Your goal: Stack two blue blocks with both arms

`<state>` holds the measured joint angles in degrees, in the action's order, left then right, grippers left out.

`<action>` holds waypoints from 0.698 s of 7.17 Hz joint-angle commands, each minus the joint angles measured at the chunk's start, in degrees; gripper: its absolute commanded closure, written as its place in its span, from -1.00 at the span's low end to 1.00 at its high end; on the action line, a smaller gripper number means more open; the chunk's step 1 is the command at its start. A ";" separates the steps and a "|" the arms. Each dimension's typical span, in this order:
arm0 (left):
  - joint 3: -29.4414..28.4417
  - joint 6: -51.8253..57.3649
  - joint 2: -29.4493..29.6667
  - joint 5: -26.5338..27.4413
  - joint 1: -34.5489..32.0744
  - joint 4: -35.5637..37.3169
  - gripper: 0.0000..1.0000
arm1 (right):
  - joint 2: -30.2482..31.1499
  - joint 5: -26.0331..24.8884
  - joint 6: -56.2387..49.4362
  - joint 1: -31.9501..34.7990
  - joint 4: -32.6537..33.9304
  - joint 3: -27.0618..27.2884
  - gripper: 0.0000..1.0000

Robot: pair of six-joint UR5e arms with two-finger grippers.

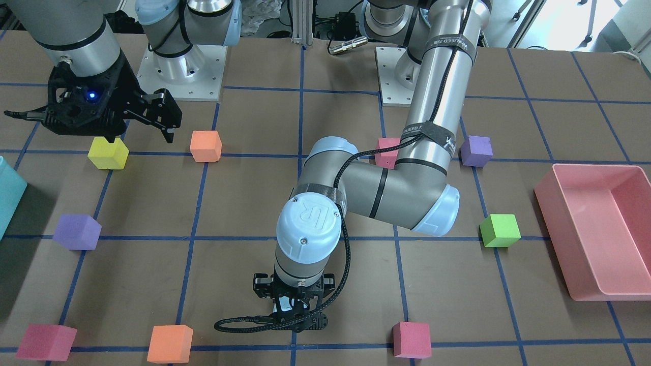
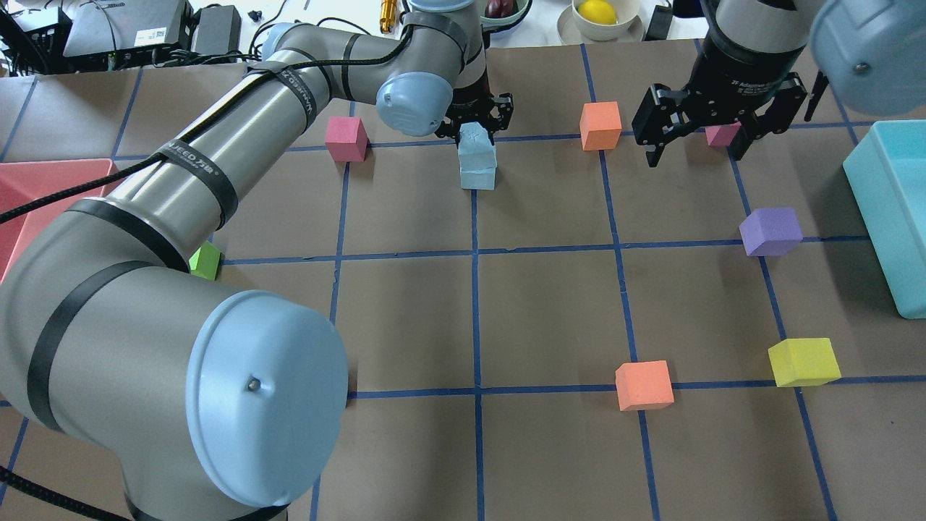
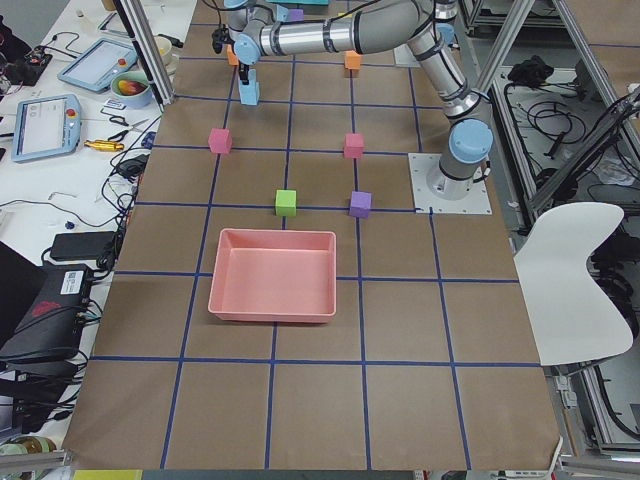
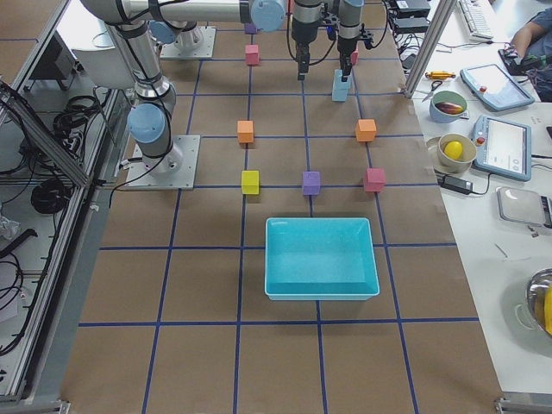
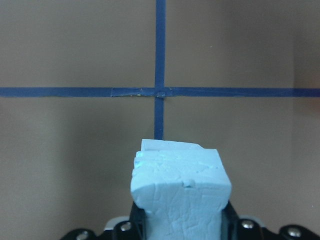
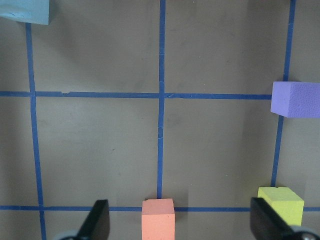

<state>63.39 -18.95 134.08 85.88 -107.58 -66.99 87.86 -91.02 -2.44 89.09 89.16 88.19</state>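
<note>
Two pale blue blocks stand stacked at the far centre of the table on a blue tape line. The upper one point(image 2: 477, 139) sits on the lower one point(image 2: 478, 177), slightly askew. My left gripper point(image 2: 475, 124) is opening around the upper block, which fills the left wrist view point(image 5: 180, 197) between the fingers. The lower block's edge point(image 5: 167, 145) peeks out beyond it. In the front view the left wrist hides the stack. My right gripper point(image 2: 694, 150) is open and empty, raised to the right of the stack. Its fingers point(image 6: 98, 220) show spread in the right wrist view.
A pink tray point(image 2: 43, 181) lies at the left and a teal bin point(image 2: 890, 217) at the right. Loose cubes include pink point(image 2: 346, 139), orange point(image 2: 600, 124), purple point(image 2: 770, 231), yellow point(image 2: 803, 362), orange point(image 2: 644, 385) and green point(image 2: 206, 260). A small pink cube point(image 2: 721, 134) shows behind the right gripper in the top view.
</note>
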 commanded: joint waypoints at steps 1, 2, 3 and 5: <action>-0.02 -0.21 0.13 -0.18 0.00 0.02 -1.00 | 0.03 -0.04 -0.02 -0.23 -0.03 -0.13 -1.00; -0.02 -0.03 -0.22 -0.18 0.00 0.02 -1.00 | 0.03 -0.04 -0.02 -0.23 -0.03 0.05 -1.00; -0.28 0.58 -2.40 -0.18 0.61 -0.77 -1.00 | 0.03 0.05 -0.11 -0.23 -0.21 0.05 -1.00; -1.68 11.41 -10.29 2.43 5.59 -16.14 -1.00 | 0.03 0.05 0.06 -0.06 -0.21 -0.21 -1.00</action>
<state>62.52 -14.22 128.71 86.52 -105.20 -73.50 87.89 -90.98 -2.50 88.93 88.97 88.14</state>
